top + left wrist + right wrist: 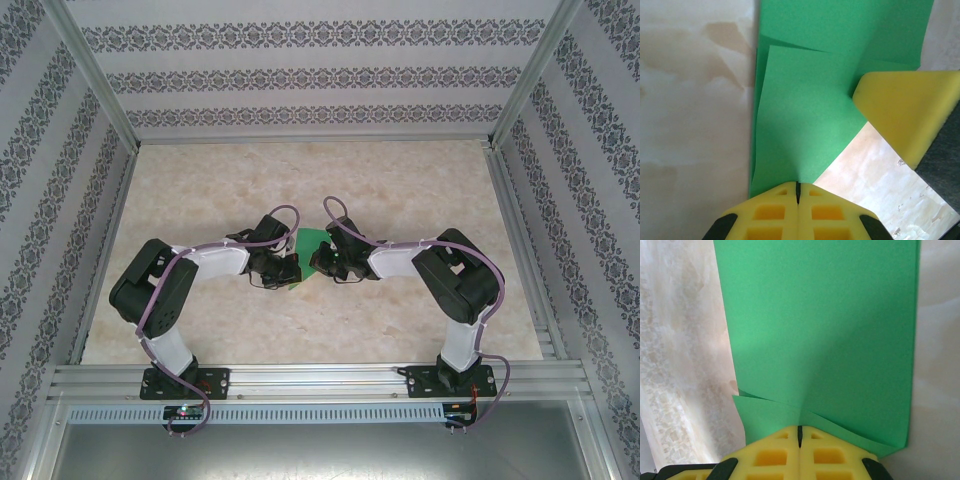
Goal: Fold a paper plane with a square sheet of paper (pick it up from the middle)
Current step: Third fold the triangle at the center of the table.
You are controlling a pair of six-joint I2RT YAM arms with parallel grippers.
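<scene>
Green paper (306, 243) pinched by left hand (797, 187) and right hand (799, 430) is half-hidden overhead.

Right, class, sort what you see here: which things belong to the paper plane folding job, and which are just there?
Part of the job:
- green paper, partly folded
- left gripper, shut on the paper's edge
- right gripper, shut on the opposite edge

Just there:
- table
- patterned walls
- metal frame
</scene>
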